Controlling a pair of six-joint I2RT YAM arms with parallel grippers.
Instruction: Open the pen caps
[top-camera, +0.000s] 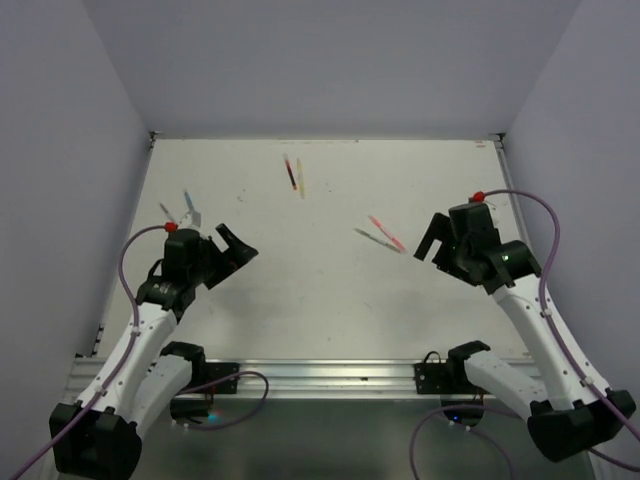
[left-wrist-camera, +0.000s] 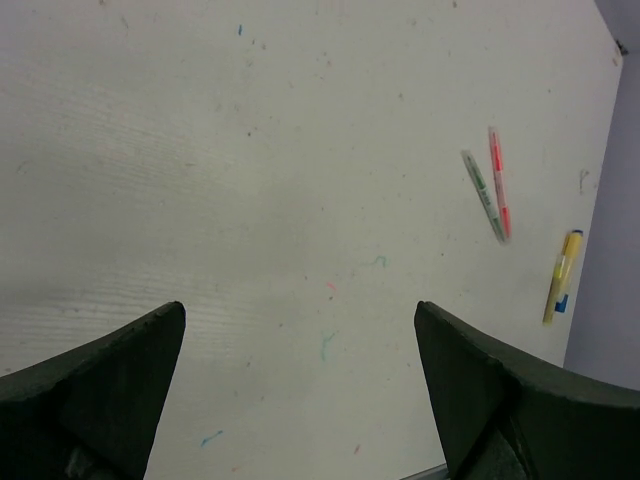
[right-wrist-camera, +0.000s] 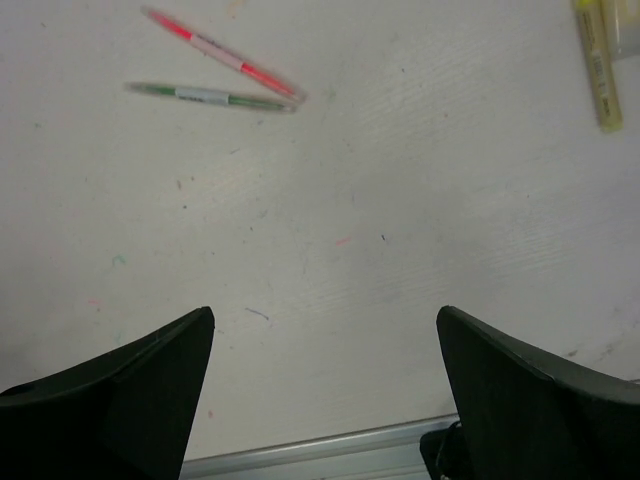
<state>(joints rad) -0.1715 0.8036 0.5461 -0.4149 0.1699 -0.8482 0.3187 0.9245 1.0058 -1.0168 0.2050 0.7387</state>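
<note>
jaws of left pincer (left-wrist-camera: 300, 312) and right pincer (right-wrist-camera: 325, 315) spread wide, gripping nothing.

The pen caps (top-camera: 287, 160) are too small to tell from above; the yellow pen (right-wrist-camera: 598, 70) is cropped.

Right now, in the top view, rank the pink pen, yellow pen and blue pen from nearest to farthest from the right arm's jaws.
1. pink pen, on the right side, beside the green pen.
2. yellow pen, toward the far middle.
3. blue pen, far across on the left side.
</note>
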